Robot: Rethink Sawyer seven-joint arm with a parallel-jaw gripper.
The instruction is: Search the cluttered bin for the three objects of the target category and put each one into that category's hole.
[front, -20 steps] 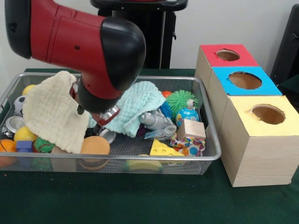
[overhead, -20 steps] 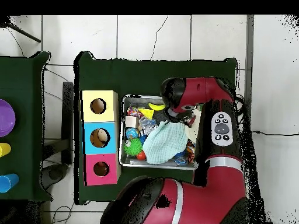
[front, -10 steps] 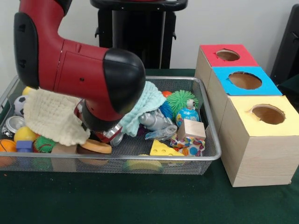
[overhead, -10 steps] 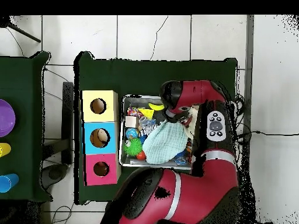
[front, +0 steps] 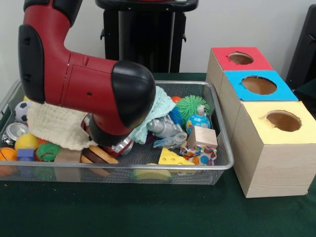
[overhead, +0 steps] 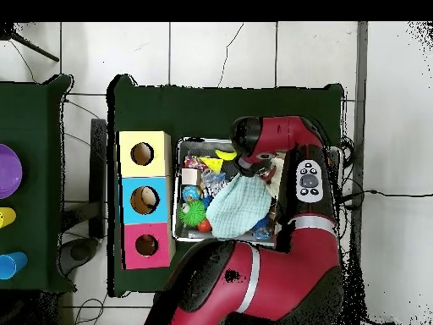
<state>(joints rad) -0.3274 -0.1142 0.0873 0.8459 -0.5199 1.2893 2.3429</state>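
Note:
The wire mesh bin (front: 223,148) holds a jumble of toys and two cloths. My red and black arm reaches down into its left half, and its bulky wrist hides most of the gripper (front: 116,147); only a metal part shows low among the clutter. Just below it an orange and brown disc (front: 98,156) lies tilted. A cream cloth (front: 54,127) is pressed under the arm, and a mint cloth (front: 159,107) lies behind it. Right of the arm are a green spiky ball (front: 191,105), a globe ball (front: 198,122), a wooden cube (front: 202,137) and a yellow cheese wedge (front: 169,157). In the overhead view the gripper (overhead: 252,169) is buried under the wrist.
Three wooden boxes stand right of the bin, each with a round hole: red top (front: 240,58), blue top (front: 258,85), yellow top (front: 282,121). At the bin's left end lie a soccer ball (front: 20,111), a can (front: 14,131), a yellow ball (front: 25,142) and a blue block (front: 25,154).
The arm has sunk lower and deeper into the bin's left half. The cream cloth has been pushed down and flattened, and the orange disc has tipped and now lies tilted.

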